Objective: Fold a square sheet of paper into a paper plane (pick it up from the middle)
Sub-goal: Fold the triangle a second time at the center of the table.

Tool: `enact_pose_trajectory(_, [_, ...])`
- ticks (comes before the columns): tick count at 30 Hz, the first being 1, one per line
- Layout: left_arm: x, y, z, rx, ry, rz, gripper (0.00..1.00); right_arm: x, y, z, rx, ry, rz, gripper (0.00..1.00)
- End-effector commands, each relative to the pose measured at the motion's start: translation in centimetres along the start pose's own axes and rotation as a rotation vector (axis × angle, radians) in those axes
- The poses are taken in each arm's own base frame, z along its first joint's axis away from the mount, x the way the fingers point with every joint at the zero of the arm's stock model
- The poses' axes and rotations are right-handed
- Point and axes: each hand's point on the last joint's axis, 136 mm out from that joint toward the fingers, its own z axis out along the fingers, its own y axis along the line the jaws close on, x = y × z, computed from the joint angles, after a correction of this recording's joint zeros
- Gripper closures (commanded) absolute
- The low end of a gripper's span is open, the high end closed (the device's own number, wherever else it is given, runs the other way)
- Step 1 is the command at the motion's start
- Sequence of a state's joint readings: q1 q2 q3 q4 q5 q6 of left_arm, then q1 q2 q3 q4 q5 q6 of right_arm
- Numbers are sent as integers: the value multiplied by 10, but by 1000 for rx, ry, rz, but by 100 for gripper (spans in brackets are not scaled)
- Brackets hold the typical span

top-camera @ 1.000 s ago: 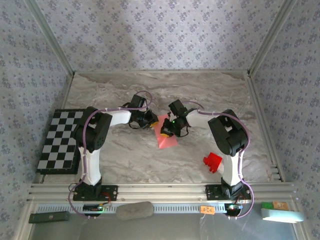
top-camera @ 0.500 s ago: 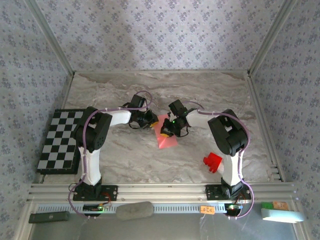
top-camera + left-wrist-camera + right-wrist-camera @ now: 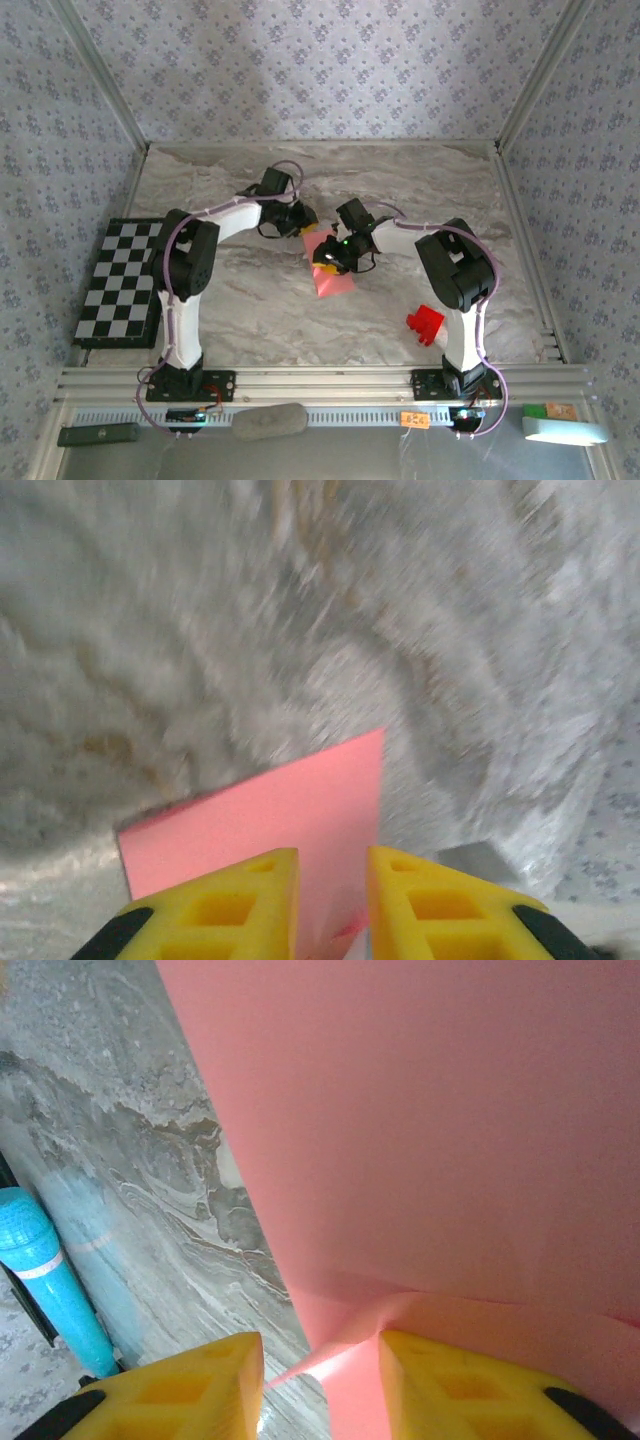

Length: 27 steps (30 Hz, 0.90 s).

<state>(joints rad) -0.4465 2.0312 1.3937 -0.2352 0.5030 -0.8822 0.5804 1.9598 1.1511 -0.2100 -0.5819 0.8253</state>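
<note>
Left wrist view: left gripper [image 3: 333,905] had its yellow fingers [image 3: 245,905] only a sliver apart, with a pink edge running into the gap. Honestly couldn't tell if it was really pinching.
right gripper [image 3: 320,1390]: jaws had just popped apart from fully closed, with a crumpled fold sitting between them.
left arm: had swung farther back across the table than a second before, going by the top view.
square sheet of paper [image 3: 334,272]: partly folded, mid-table between both grippers, far corner right by the left one.
table [image 3: 250,310]: marble, smeared with motion blur in the left camera.
meaning: looked like a pressed crease got released and a regrip was due. Plane nowhere near done.
</note>
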Motion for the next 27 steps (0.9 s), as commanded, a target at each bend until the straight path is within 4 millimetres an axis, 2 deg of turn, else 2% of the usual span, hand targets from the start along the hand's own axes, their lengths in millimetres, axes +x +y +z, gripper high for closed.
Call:
enact_pose_trajectory(1, [-19,-9,-28,-6,-56,13,73,10,-46,16,138,33,81,57])
enact_pose_trajectory(6, [-23,-6,-52,-8,-109,10,71,9,-46,15,135,30,80,54])
enact_pose_trajectory(11, [-3,4,-57,-10,-95,0,74,10,-51,15,146,30,96,57])
enact_pose_trajectory(17, [36,17,-47,-26,-35,-11,83,11,-55,16,165,32,106,73])
enact_pose_trajectory(21, [57,26,-40,-71,-12,36,90,13,-58,15,186,43,116,87])
enact_pose_trajectory(27, [81,33,-28,-113,39,88,98,15,-60,16,203,50,121,97])
